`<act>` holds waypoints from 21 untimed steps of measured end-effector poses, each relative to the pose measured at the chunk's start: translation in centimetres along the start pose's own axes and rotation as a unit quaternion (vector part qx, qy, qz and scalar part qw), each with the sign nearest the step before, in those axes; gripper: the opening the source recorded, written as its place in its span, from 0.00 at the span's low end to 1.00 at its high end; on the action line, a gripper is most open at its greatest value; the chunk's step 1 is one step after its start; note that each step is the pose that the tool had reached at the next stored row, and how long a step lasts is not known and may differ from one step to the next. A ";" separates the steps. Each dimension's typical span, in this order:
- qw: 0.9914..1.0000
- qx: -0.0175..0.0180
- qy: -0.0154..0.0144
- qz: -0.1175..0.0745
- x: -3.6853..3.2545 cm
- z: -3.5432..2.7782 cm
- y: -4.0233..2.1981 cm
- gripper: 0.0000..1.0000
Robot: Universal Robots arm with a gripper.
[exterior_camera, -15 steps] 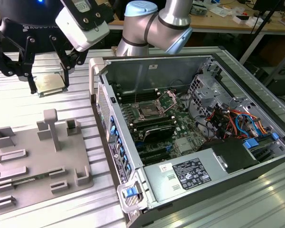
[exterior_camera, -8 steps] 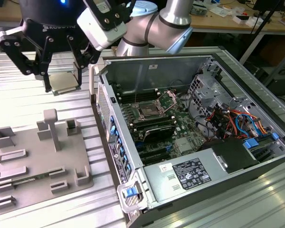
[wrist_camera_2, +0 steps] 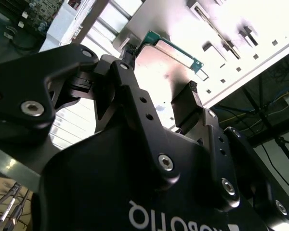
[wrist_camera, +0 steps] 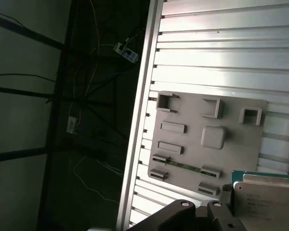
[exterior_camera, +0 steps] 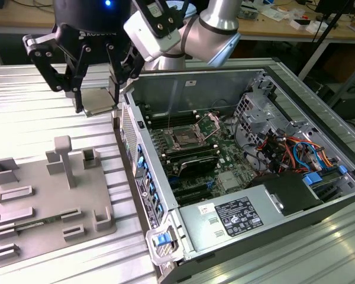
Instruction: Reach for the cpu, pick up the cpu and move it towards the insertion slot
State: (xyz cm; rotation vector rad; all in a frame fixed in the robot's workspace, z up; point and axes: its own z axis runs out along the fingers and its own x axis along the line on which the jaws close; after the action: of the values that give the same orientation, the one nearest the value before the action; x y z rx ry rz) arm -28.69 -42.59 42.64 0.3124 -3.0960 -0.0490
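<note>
Exterior view high, wrist views close

Silvery cpu [exterior_camera: 99,100] held aloft, apart from metal-framed insertion slot [exterior_camera: 185,139].

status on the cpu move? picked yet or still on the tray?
Done: the cpu is picked, clamped in the end effector and lifted clear of the grey tray; the second wrist view shows it between the fingers. In hand: carrying it, now just outside the open case wall in the exterior view. Left: it has not reached the insertion slot on the motherboard.
</note>
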 end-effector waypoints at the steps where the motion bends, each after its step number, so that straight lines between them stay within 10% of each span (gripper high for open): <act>1: 1.000 0.000 0.000 0.000 -0.38 -0.01 -0.07 0.55; 13: 1.000 0.000 0.001 -0.002 -4.90 -0.08 -0.96 0.55; 21: 1.000 0.000 0.000 -0.001 -6.75 0.37 -0.35 0.55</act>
State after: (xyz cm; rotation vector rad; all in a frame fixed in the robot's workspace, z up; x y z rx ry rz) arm -22.03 -41.56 42.09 0.3161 -3.0948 -0.0493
